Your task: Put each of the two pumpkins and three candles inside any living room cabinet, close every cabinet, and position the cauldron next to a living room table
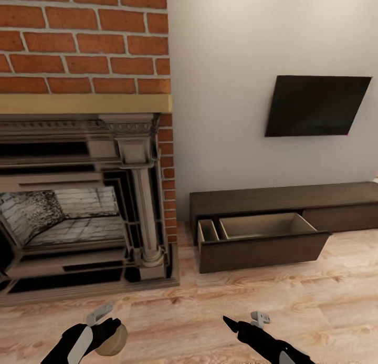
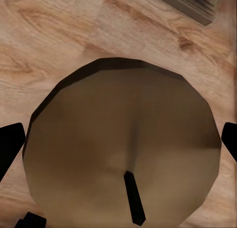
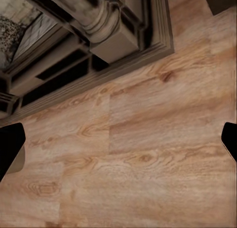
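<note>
Head view: brick fireplace (image 1: 79, 196) at left with wooden mantel (image 1: 84, 103), dark TV (image 1: 317, 105) mounted on pale wall at right. Low dark-brown cabinet (image 1: 283, 198) against wall under TV, just beside fireplace. Left drawer (image 1: 260, 238) pulled out onto the wood floor (image 1: 262, 311), pale insides split into a narrow and a wide compartment, both looking bare. Right drawer front flush with cabinet. Left gripper (image 1: 107, 330) low at frame bottom, wrapped around a tan rounded candle (image 1: 114, 342), above floor in front of fireplace, well apart from cabinet. Right gripper (image 1: 236, 324) low at bottom right of centre, dark pointed finger sticking out, nothing between the fingers seen here.

Left wrist view: candle (image 2: 123, 139) huge between the two black fingertips (image 2: 10, 146), tan-brown faceted body with dark wick (image 2: 134, 198) pointing toward camera. Fingers at both sides of it, spread wide to its width, closed against it. Wood floor (image 2: 59, 35) beneath, corner of fireplace base (image 2: 190, 3) at edge.

Right wrist view: black fingertips (image 3: 11, 146) at both frame edges, spread wide, holding nothing. Plain wood floor (image 3: 148, 154) between them. Fireplace base and column foot (image 3: 106, 38) beyond, a dark corner at the far edge, cannot tell what.
</note>
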